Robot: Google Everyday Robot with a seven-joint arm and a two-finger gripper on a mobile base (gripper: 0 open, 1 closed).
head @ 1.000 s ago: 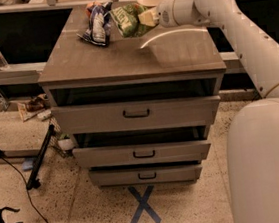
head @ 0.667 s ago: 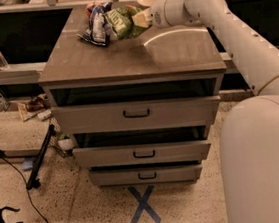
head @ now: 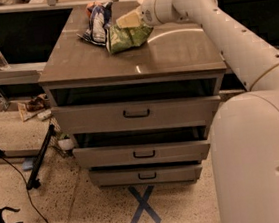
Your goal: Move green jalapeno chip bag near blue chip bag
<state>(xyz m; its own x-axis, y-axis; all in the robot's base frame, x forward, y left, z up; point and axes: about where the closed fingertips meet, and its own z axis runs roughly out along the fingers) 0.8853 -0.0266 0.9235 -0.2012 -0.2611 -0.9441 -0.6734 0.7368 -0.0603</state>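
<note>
Arm (head: 232, 42) outstretched, gripper (head: 130, 20) far forward

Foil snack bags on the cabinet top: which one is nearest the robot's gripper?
The light-green wrinkled foil bag, right at the gripper; the dark blue-and-white bag lies farther off.

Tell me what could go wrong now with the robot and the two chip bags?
The gripper sits on the green bag, which seems to touch the blue bag. A push toward it might shove the blue bag to the edge of the cabinet top. If the gripper lifts away with foil caught on it, the green bag could get dragged away.
</note>
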